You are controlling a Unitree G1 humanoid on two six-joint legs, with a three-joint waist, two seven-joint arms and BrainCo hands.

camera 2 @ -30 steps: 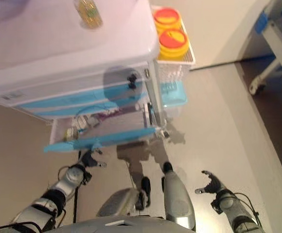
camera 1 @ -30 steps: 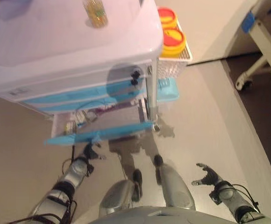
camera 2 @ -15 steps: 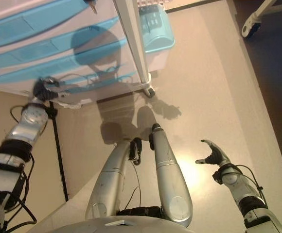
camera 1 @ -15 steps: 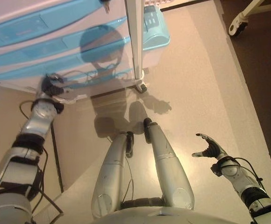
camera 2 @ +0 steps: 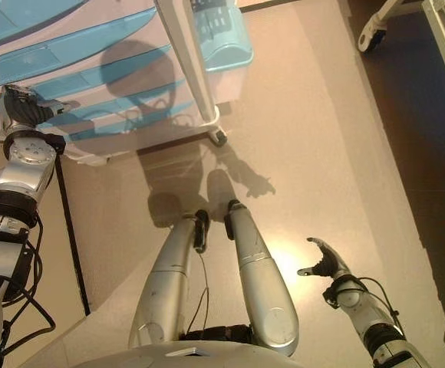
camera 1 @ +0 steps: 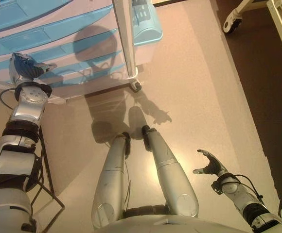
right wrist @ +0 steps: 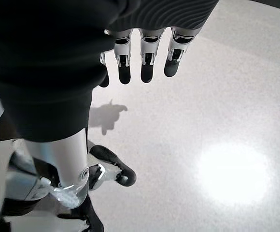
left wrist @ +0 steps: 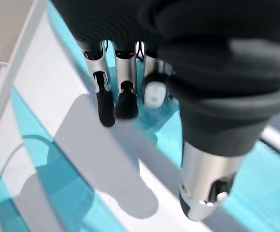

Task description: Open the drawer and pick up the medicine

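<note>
The white cart's blue drawer fronts (camera 1: 48, 34) fill the upper left, and all look shut from here. My left hand (camera 1: 23, 68) is raised against one of the lower blue fronts. In the left wrist view its fingers (left wrist: 125, 96) hang fairly straight with their tips just off the blue front (left wrist: 63, 188), holding nothing. My right hand (camera 1: 208, 166) is open and empty low at the right, over the bare floor; its straight fingers (right wrist: 145, 63) show in the right wrist view. No medicine shows in any view.
A light-blue bin (camera 1: 147, 25) hangs on the cart's right side above a castor (camera 1: 137, 86). A bed frame's wheel (camera 1: 230, 22) stands on the dark floor at the upper right. Pale floor (camera 1: 204, 97) lies between cart and bed.
The whole view has tilted down, so the cart's top is out of sight. My left hand has moved forward from the open drawer's front to the drawer fronts. No drawer shows open now.
</note>
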